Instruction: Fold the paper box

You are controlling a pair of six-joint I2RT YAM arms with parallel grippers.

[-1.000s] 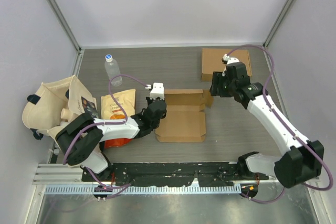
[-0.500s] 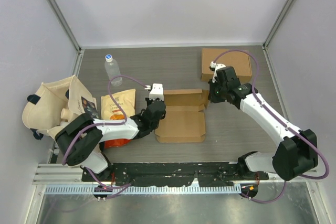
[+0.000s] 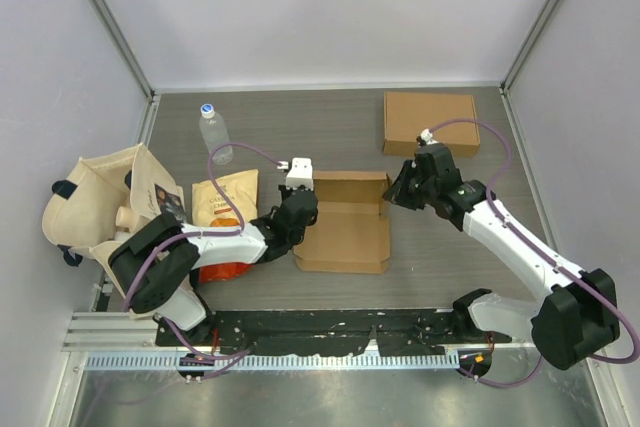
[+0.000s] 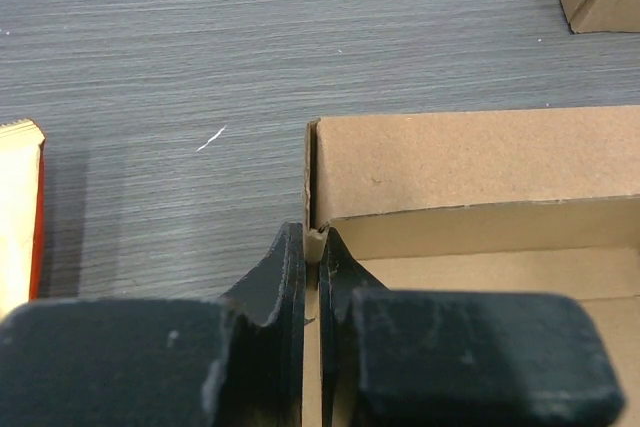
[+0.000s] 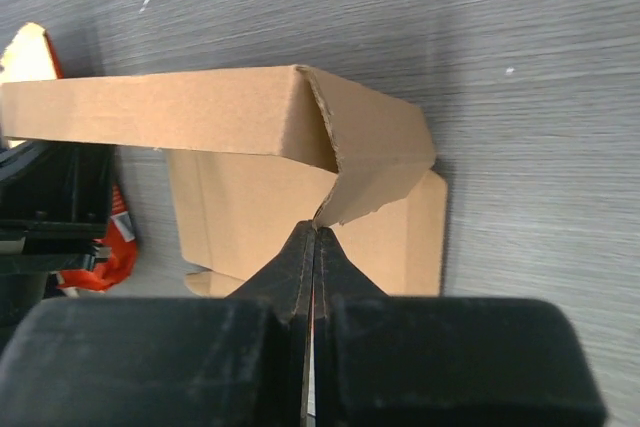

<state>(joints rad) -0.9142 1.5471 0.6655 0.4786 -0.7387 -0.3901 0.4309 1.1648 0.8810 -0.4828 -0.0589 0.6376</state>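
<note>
Here the box [image 3: 345, 232] lies open side up at the middle of the table [image 3: 450, 267], between the 2 arms. Its rear wall [image 4: 470, 162] stands upright and runs left to right, from one gripper to the other.

The left gripper [image 4: 316, 247] is clamped on the box at the rear-left corner, with the thin card pinched between its jaws. The right gripper [image 5: 313, 232] is closed too. Its jaws are pressed together on the pointed lower tip of the flap [image 5: 375, 172], which juts out from the rear-right corner. That hold looks shallow, with only the tip caught.

The coming move probably turns on this flap. It hinges on the upright crease at the end of the rear wall, and the body of the box lies to the left of the right gripper, toward the other arm. The right arm is the nearer one, so it would likely swing the flap round that crease and inward, while the left gripper anchors the far corner.
</note>
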